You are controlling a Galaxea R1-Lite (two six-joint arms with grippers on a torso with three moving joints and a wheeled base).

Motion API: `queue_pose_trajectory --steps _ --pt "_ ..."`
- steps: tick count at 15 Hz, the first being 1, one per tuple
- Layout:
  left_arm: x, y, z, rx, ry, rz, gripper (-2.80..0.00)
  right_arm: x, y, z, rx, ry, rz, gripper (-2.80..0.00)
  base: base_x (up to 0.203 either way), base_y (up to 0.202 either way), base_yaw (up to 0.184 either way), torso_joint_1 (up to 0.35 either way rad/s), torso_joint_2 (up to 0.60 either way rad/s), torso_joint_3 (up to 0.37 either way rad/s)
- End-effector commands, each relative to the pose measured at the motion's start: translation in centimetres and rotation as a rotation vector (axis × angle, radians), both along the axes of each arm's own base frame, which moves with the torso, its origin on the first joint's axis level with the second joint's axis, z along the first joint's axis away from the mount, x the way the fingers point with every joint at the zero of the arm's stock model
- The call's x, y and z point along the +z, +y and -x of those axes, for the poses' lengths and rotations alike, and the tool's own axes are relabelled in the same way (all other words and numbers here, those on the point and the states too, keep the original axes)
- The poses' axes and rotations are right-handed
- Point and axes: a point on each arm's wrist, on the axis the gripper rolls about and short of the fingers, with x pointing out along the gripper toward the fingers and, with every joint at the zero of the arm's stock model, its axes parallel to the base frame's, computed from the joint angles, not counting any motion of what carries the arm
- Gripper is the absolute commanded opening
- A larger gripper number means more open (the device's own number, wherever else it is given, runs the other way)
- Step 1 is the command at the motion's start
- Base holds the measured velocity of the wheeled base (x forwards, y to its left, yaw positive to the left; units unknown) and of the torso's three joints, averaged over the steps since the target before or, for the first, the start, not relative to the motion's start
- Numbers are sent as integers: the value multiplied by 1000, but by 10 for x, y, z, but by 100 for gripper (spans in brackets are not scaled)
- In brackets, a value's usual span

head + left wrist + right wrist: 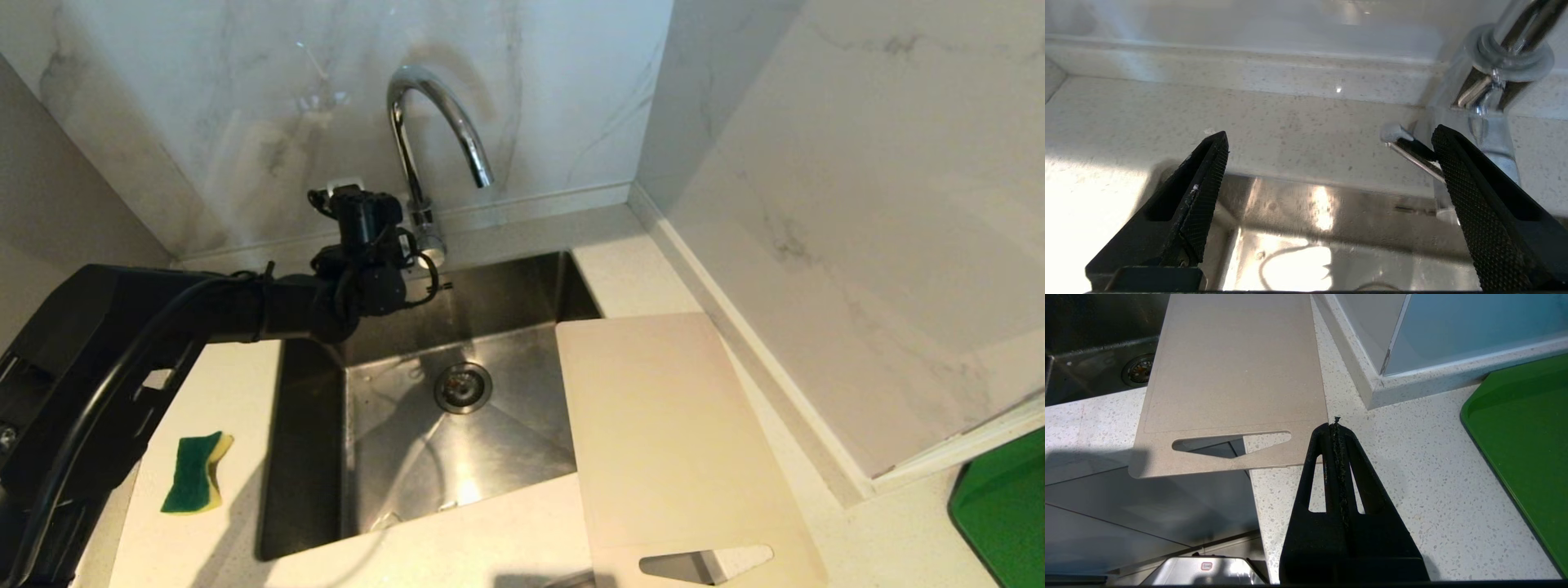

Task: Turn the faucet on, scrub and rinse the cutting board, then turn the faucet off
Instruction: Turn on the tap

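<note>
Fig.: stainless sink (310, 457) as landmark; items listed large to small.

Cutting board (661, 425): flat on countertop (490, 539) at sink's right rim, one long edge overhanging basin slightly, handle cutout (706, 563) at near short end, jutting past counter edge. Thin, stiff plastic; prob. light but wide, so likely to flex little and swing if pinched at one corner. Smooth face, slippery once wet. Best hold, by judgement: web of plastic beside cutout, or overhanging near edge, where a finger can get under.

Left gripper (1327, 171): at back-left of sink, close to faucet base, jaws spread wide, nothing between them. One finger (1478, 196) just beside lever, contact not resolvable.

Right gripper (1336, 435): parked over countertop near board's cutout corner, fingers pressed together, empty.

Faucet (433, 139): chrome gooseneck behind sink's back rim, spout arching over basin; no water visible. Rigid, polished, slick.

Sponge (194, 474): green/yellow, on counter left of sink. Soft, compressible.

Lever (1412, 153): thin rod w/ small knob end, at faucet base. Small target; push w/ one finger prob. safer than pinch.
</note>
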Motion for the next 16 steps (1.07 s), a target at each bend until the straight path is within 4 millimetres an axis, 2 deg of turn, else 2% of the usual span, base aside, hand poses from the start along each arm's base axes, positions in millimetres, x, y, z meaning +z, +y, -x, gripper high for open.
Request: queue_pose_trajectory --steps 1,8,12,14,16 --pt "2 -7 7 -12 13 20 0 0 0 0 1 1 1 -280 0 0 0 0 0 0" --pt "-9 -15 15 -25 73 68 0 0 0 0 1 1 1 -280 0 0 0 0 0 0" --pt "-5 -18 18 -35 66 72 0 0 0 0 1 0 1 -280 0 0 0 0 0 0" --pt "2 -18 21 -44 53 82 0 0 0 0 1 1 0 -280 0 0 0 0 0 0" --pt "21 -18 29 -57 30 92 0 0 0 0 1 1 1 -280 0 0 0 0 0 0"
